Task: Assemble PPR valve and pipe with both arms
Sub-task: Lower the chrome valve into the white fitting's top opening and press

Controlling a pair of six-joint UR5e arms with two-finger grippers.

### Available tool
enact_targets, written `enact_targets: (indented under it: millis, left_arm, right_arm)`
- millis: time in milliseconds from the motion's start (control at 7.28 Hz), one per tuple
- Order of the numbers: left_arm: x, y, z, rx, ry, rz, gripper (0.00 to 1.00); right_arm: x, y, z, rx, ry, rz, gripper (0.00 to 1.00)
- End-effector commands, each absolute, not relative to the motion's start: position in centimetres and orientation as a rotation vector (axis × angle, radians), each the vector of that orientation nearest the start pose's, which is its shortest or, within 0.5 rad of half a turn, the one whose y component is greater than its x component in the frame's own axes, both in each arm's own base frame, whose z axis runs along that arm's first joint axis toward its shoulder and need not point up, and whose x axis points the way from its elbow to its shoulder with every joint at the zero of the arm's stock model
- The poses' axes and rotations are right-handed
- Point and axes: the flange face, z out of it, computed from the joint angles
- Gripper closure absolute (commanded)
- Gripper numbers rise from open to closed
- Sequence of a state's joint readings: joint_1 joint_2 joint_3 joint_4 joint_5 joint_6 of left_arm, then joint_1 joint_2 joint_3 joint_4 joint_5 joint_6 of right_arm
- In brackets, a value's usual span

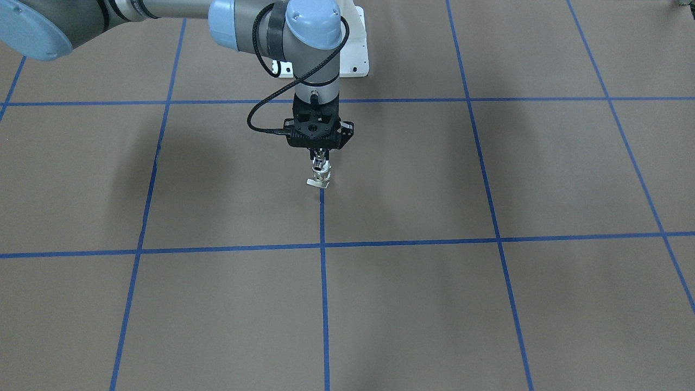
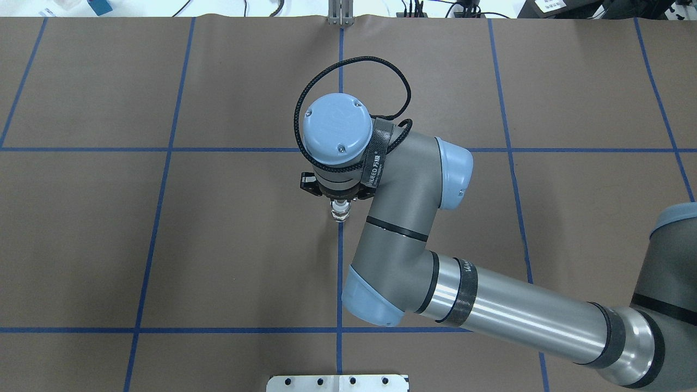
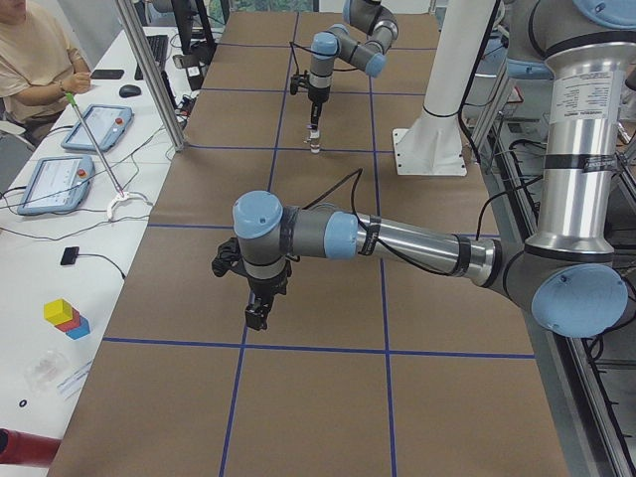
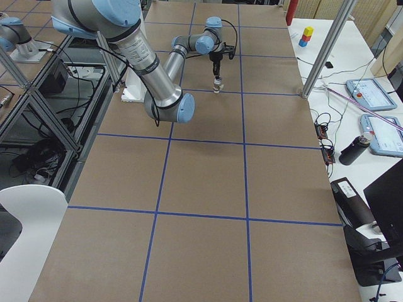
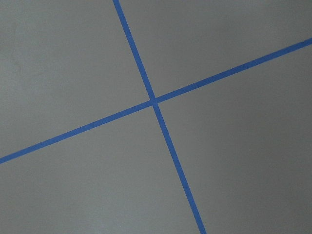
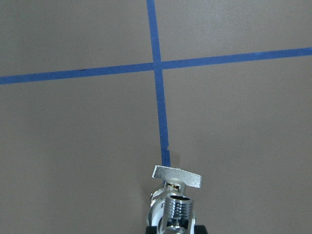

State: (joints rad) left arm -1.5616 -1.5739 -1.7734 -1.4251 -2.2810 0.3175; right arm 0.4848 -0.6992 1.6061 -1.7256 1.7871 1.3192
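Nearest in the view from the table's left end, the left arm (image 3: 397, 238) reaches well above the brown table (image 3: 328, 397) with the left gripper (image 3: 257, 316) pointing down. Whether it is released or clenched cannot be told, and its own wrist camera shows only crossed blue tape lines (image 5: 154, 101). Farther off, by the middle tape line, the right gripper (image 1: 320, 156) is clenched on the top of the valve (image 1: 320, 174). The valve is upright, its flat plate (image 6: 176, 176) lowest, clear of the table. Only the right wrist camera shows the threaded chrome opening (image 6: 178, 208). The overhead view hides most of that gripper beneath the right arm (image 2: 403, 218).
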Motion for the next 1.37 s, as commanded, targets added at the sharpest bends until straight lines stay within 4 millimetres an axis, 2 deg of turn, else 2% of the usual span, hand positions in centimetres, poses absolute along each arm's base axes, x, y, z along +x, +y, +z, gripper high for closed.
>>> enact_targets:
  millis: [0,275,687,1237]
  left_arm:
    - [-6.39,-48.99,57.69,0.166,0.696,0.334,0.00]
    - [-6.39,-48.99,57.69,0.166,0.696,0.334,0.00]
    - [-6.39,-48.93,57.84,0.164,0.697,0.333,0.00]
    - [-6.39,-48.94,57.75,0.167,0.696,0.335,0.00]
  right_arm:
    - [-57.31,-42.83,12.96,0.078,-0.774,0.140,1.00]
    - [-57.27,-42.79,12.79,0.078,-0.778,0.139,0.99]
    - [-57.34,-42.71,12.90,0.077,-0.776,0.136,0.85]
    - [-57.33,-42.72,12.79,0.078,-0.777,0.138,0.73]
